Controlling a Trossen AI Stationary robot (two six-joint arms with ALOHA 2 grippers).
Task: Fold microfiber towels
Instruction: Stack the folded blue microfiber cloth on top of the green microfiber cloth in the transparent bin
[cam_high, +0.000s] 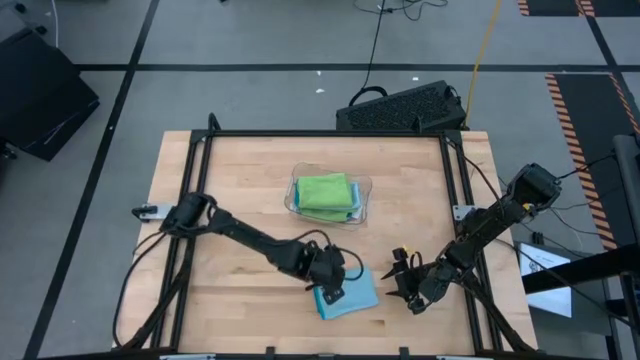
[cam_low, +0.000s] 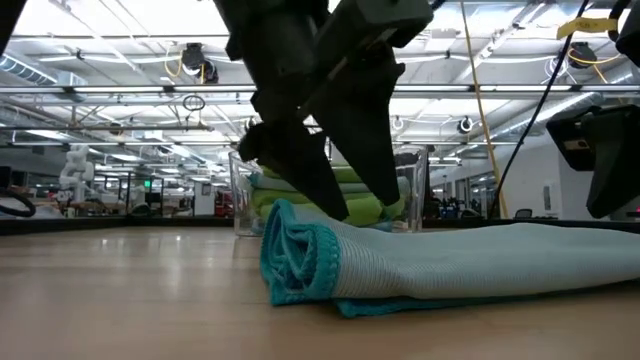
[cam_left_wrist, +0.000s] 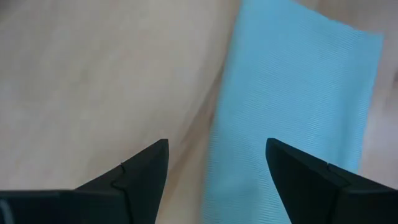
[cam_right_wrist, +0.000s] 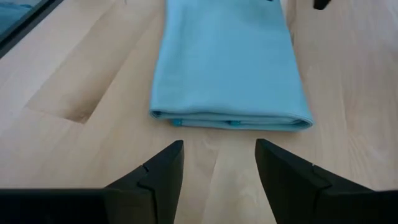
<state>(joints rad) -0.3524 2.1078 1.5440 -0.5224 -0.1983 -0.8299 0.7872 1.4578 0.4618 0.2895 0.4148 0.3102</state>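
Observation:
A light blue microfiber towel (cam_high: 350, 298) lies folded into a broad rectangle on the table near its front edge. It also shows in the low view (cam_low: 450, 260), the left wrist view (cam_left_wrist: 292, 93) and the right wrist view (cam_right_wrist: 227, 62). My left gripper (cam_high: 330, 283) is open, pointing down over the towel's left part, one long edge between its fingers (cam_left_wrist: 217, 158). My right gripper (cam_high: 398, 283) is open and empty just right of the towel, low over the table, facing its folded end (cam_right_wrist: 219, 155). A folded lime green towel (cam_high: 325, 190) lies on top in the clear tray. My left gripper stands open right over the blue towel's left part (cam_left_wrist: 249, 143), its fingers pointing down. In the low view the fingertips (cam_low: 340, 210) reach down to the towel's top. I cannot tell whether they touch it.
The clear plastic tray (cam_high: 366, 186) with folded green and blue towels stands mid-table, behind the blue towel (cam_low: 240, 190). Black frame rails (cam_high: 455, 170) run along the table's sides. A black keyboard-like object (cam_high: 400, 105) lies beyond the far edge. Bare wood lies to the left.

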